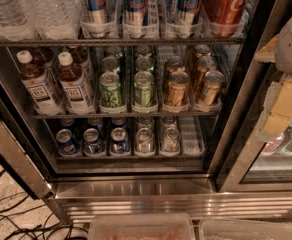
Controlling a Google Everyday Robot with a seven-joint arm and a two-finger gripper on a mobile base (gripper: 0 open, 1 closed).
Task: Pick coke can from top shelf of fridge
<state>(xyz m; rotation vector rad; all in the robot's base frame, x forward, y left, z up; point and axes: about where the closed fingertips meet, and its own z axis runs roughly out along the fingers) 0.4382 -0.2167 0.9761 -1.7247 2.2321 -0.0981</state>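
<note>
Coke can [226,4], red aluminium with white script, stood at the right end of the steel-framed fridge's [136,189] dark wire top shelf [116,42], beside slim blue-and-silver cans [136,4]. The pale gripper [285,104] hung upper right, well apart, seemingly holding nothing; how open, I couldn't tell. Approach stage, I judged: next it needed lifting up and leftward.
</note>
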